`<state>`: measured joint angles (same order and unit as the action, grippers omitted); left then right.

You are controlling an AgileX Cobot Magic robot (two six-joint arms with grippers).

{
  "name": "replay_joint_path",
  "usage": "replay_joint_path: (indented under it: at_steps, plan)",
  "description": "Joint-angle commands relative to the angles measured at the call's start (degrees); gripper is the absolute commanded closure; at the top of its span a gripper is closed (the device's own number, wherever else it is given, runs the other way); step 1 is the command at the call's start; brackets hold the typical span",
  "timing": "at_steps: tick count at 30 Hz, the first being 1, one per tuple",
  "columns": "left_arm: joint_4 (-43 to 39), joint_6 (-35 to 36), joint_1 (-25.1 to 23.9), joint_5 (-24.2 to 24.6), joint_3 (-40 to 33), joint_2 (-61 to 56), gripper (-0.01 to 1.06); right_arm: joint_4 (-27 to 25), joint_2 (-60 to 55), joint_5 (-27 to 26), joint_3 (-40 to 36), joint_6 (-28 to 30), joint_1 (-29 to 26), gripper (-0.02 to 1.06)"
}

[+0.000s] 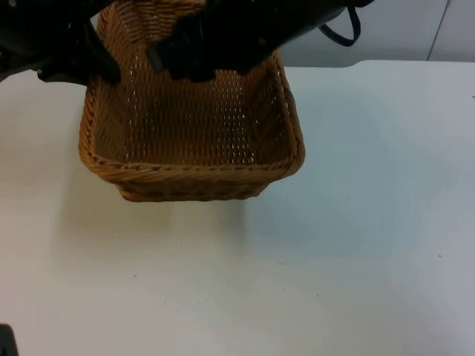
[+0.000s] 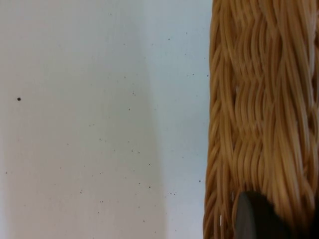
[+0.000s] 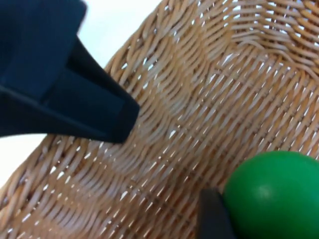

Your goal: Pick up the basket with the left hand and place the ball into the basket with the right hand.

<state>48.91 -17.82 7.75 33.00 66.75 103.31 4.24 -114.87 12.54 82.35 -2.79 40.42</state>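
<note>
The wicker basket [image 1: 193, 172] hangs tilted above the white table, its open side toward the camera. My left gripper [image 1: 95, 61] is shut on its left rim; in the left wrist view a fingertip [image 2: 255, 219] lies against the woven wall [image 2: 259, 114]. My right gripper [image 1: 189, 63] hovers over the back of the basket, shut on the green ball [image 3: 276, 196]. One black fingertip [image 3: 212, 216] presses against the ball, just above the basket's woven inside [image 3: 189, 104]. The dark left gripper [image 3: 65, 89] also sits at the rim in the right wrist view.
The white table [image 1: 334, 259] stretches in front of and to the right of the basket. The grey partition wall [image 1: 401, 30] stands behind it. A small dark object [image 1: 6, 341] pokes in at the near left edge.
</note>
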Motion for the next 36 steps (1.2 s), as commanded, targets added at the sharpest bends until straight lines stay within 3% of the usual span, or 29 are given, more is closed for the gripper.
replay_joint_path:
  at_steps: [1, 11, 14, 16, 17, 18, 22, 29, 36]
  plan:
    - [1.7, 0.3, -0.2, 0.3, 0.5, -0.8, 1.05, 0.0, 0.3, -1.1, 0.3, 0.3, 0.2, 0.52]
    - [1.7, 0.3, -0.2, 0.4, 0.5, -0.8, 1.05, 0.0, 0.3, -1.3, 0.3, 0.2, 0.2, 0.52]
    - [1.7, 0.3, -0.2, 0.4, 0.5, -0.8, 1.05, 0.0, 0.3, -1.1, 0.3, 0.2, 0.2, 0.57]
    - [1.7, 0.3, -0.2, 0.4, 0.5, -0.8, 1.05, 0.4, 0.4, 0.7, 0.9, 0.3, 0.0, 0.81]
    - [1.7, 0.3, -0.2, 0.4, 0.5, -0.8, 1.05, 0.6, 0.6, 1.7, 1.6, 0.8, 0.1, 1.01]
    - [1.7, 0.3, -0.2, 0.4, 0.5, -0.8, 1.05, 0.7, 0.8, 2.5, 2.4, 1.8, 0.1, 1.05]
    - [1.7, 0.3, -0.2, 0.4, 0.5, -0.8, 1.05, 2.0, 2.2, 5.0, 5.3, 2.8, -0.7, 1.05]
    - [1.6, 0.3, -0.2, -0.2, 0.5, -0.8, 1.05, 2.1, 7.0, 10.2, 9.3, 2.8, -6.8, 1.05]
    - [1.7, 0.3, -0.2, -0.6, 0.5, -0.8, 1.05, 2.1, 13.9, 19.4, 9.3, 1.3, -19.6, 1.05]
